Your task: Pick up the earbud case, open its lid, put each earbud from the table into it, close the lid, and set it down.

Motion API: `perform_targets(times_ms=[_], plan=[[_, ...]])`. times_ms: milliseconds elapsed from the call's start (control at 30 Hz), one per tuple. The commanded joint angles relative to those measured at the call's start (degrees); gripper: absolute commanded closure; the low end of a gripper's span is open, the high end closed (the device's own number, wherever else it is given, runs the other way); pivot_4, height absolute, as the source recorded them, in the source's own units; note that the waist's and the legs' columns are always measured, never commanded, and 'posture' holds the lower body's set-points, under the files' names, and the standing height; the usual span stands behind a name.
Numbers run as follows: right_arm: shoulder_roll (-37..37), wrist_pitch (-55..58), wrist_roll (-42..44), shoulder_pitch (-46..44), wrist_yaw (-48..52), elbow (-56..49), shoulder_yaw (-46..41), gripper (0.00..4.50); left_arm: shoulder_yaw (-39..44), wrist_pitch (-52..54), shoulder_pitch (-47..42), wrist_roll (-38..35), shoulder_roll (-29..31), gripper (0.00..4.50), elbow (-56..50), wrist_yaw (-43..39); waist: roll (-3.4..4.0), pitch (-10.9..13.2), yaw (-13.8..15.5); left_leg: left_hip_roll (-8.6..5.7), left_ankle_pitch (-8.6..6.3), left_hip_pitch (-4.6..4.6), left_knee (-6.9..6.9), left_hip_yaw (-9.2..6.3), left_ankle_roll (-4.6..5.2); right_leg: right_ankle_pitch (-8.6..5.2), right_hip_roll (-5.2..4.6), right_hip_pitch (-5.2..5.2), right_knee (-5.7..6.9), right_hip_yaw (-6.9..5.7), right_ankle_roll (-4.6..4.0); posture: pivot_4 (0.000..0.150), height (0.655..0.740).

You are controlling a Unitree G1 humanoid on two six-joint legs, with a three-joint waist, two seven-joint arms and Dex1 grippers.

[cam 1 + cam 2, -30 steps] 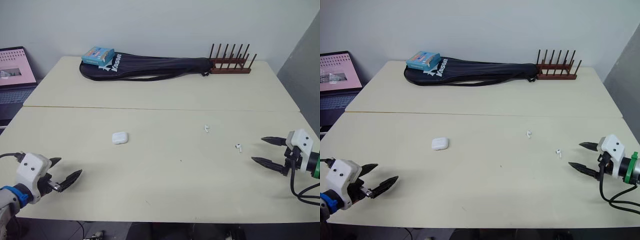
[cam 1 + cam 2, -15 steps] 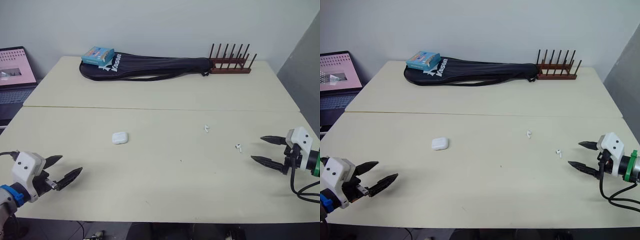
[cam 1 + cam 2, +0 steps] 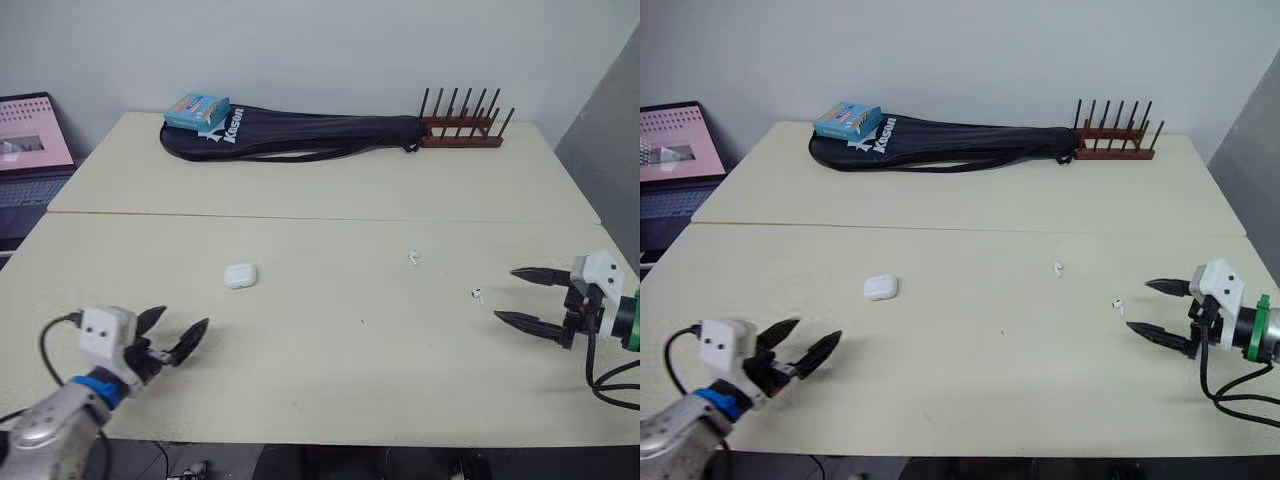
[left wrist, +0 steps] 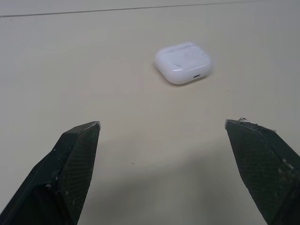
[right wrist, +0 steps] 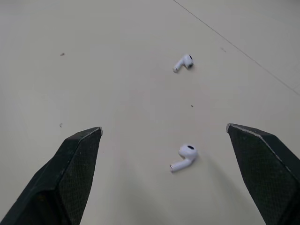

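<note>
The white earbud case (image 3: 239,275) lies shut on the cream table (image 3: 320,390), left of centre; the left wrist view has the case (image 4: 183,62) ahead of the fingers. My left gripper (image 3: 178,330) stands open a short way in front and to the left of it, holding nothing. Two white earbuds lie right of centre: one earbud (image 3: 412,258) farther back and the other earbud (image 3: 477,295) nearer my right gripper (image 3: 505,297). That gripper is open just right of the near earbud (image 5: 183,157), with the far earbud (image 5: 183,63) beyond.
At the back of the table lie a long black racket bag (image 3: 300,132) with a blue box (image 3: 196,109) on its left end, and a brown wooden peg rack (image 3: 462,128) at the right. A laptop (image 3: 30,150) stands off the table's left side.
My left gripper has moved right and forward, toward the earbud case. My right gripper has crept slightly left toward the near earbud. Both stay open.
</note>
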Motion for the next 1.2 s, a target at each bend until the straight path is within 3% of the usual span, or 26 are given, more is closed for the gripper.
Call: perform_targets(times_ms=[33, 233, 467, 900, 1200], plan=[[0.2, 1.5, 2.2, -3.8, -0.9, -4.2, 0.8, 0.04, -3.9, 1.9, -2.1, 3.1, -4.2, 0.00, -5.8, 9.4, 0.01, 0.0, 0.0, 0.00, 0.00, 0.03, 0.00, 0.00, 0.00, 0.00, 0.01, 0.01, 0.00, 0.01, 0.00, 0.150, 0.7274], [0.9, 4.8, 4.4, -8.1, -0.9, -8.9, 4.9, 0.04, -12.0, 4.4, -5.5, 8.0, -11.4, 0.00, -7.6, 19.5, -0.04, 0.0, 0.1, -0.05, 0.00, 0.07, 0.02, -0.06, 0.00, 0.00, 0.01, 0.11, -0.01, -0.02, 0.00, 0.150, 0.7274], [1.4, 6.5, 5.5, -11.5, -0.6, -11.0, 7.9, 0.04, -13.9, 5.4, -12.5, 11.8, -15.2, 0.00, 0.4, 26.3, -0.05, 0.0, 0.2, -0.07, 0.01, 0.05, 0.02, -0.07, 0.00, 0.00, 0.02, 0.10, -0.02, -0.01, 0.00, 0.150, 0.7274], [1.4, 8.3, 6.4, -13.4, -0.2, -13.5, 9.8, 0.04, -16.9, 10.5, -21.9, 11.9, -16.7, 0.00, 9.8, 25.6, 0.11, -0.1, 0.6, -0.15, 0.06, 0.12, 0.04, -0.30, 0.04, 0.00, -0.02, 0.29, -0.01, -0.19, 0.00, 0.150, 0.7274], [1.2, 8.4, 6.3, -13.2, 0.1, -13.7, 9.9, 0.04, -17.8, 12.1, -24.2, 13.1, -17.2, 0.00, 12.0, 26.2, 0.13, -0.1, 0.8, -0.22, 0.05, 0.81, 0.01, -0.48, 0.05, 0.00, -0.03, 1.10, -0.26, -0.30, 0.01, 0.150, 0.7274]])
